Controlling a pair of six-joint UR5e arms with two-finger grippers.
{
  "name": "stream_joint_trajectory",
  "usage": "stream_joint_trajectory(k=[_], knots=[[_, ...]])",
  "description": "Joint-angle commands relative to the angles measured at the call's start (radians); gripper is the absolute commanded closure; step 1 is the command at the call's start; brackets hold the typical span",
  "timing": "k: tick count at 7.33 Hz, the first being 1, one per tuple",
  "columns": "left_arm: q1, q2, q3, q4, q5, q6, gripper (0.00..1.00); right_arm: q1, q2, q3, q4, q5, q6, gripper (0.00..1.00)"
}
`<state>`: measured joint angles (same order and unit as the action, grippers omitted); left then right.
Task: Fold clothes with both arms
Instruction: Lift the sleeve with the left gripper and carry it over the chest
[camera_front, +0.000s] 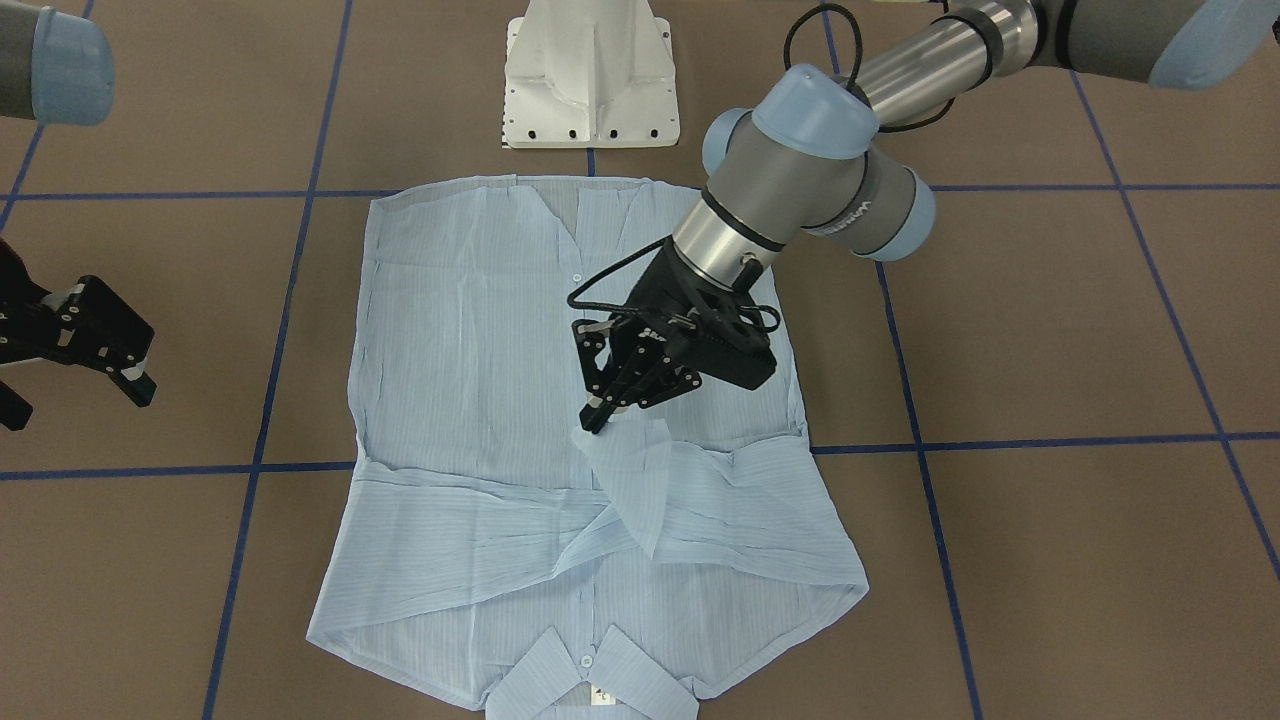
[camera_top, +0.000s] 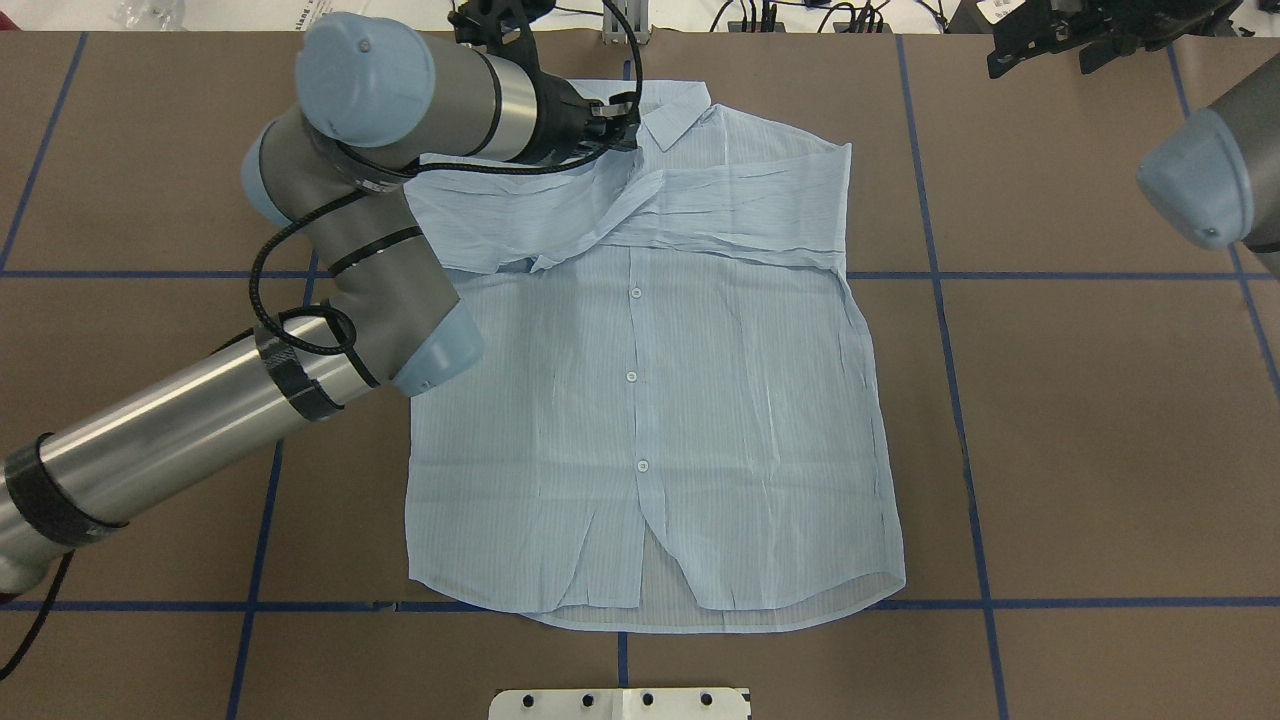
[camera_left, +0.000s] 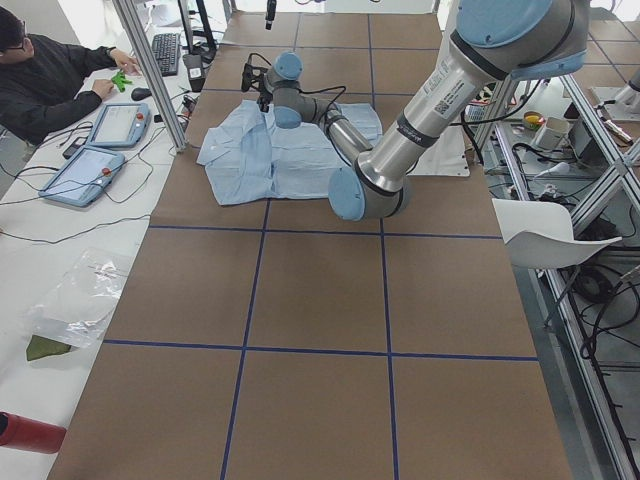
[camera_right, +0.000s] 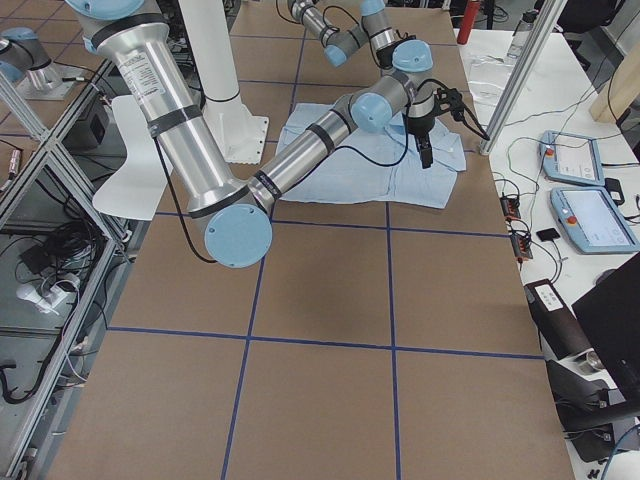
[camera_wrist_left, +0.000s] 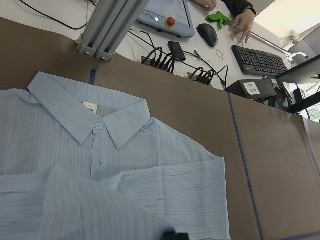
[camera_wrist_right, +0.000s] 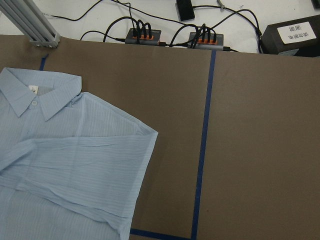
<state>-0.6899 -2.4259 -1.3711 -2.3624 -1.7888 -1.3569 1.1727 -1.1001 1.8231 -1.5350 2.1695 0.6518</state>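
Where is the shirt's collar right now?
In the front-facing view, the collar lies at the bottom middle, on the end of the shirt farthest from the white base.

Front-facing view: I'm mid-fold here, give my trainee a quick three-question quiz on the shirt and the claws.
1. True or false: the black two-finger right claw grips the thin light-blue striped button-up shirt.
2. The black left claw pinches which part? A collar; B sleeve end; C neck label.
3. Which shirt edge lies nearest the white pedestal base?
Key: 1 false, it hangs open, off the shirt; 2 B; 3 the bottom hem.
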Motion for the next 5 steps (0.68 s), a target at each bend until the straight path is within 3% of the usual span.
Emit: stream_joint_trajectory(k=[1,2,3,4,5], knots=[[0.128,-0.082,0.112,0.003,0.159,0.018,1.00,-0.001,-0.001,0.002,-0.001,0.000,0.002,0.00],[0.157,-0.111,0.194,0.002,0.204,0.021,1.00,-0.004,-0.001,-0.001,-0.001,0.000,0.002,0.00],[0.188,-0.131,0.239,0.002,0.233,0.022,0.69,-0.007,-0.001,-0.002,-0.001,-0.002,0.002,0.00],[0.193,-0.149,0.248,0.002,0.236,0.021,0.01,-0.010,-0.001,-0.001,0.001,-0.002,0.009,0.00],[0.193,-0.175,0.245,0.002,0.232,0.018,0.00,-0.011,-0.001,-0.001,0.001,-0.002,0.009,0.00]])
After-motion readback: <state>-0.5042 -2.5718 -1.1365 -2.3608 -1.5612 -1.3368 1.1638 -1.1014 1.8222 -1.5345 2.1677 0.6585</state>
